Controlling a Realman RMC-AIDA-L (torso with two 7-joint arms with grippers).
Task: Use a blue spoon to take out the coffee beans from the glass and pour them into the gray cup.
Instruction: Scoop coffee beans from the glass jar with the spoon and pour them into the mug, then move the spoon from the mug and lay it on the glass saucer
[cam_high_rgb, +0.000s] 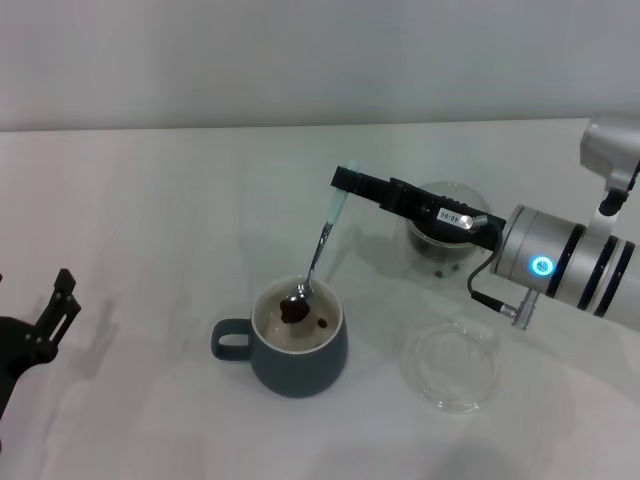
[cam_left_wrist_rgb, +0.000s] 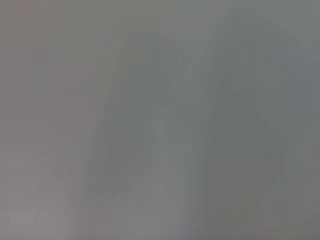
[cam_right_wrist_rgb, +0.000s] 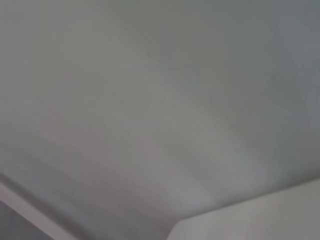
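In the head view my right gripper is shut on the pale handle of the blue spoon, which slants down into the gray cup. The spoon's bowl sits just inside the cup's rim, tipped, with coffee beans at and below it on the cream inside. The glass stands behind the right arm, partly hidden by it, with dark beans at its bottom. My left gripper is parked at the table's left edge. Both wrist views show only blank surface.
A flat clear glass saucer lies to the right of the gray cup, below the right arm. The cup's loop handle points left. The white table stretches to the left and behind.
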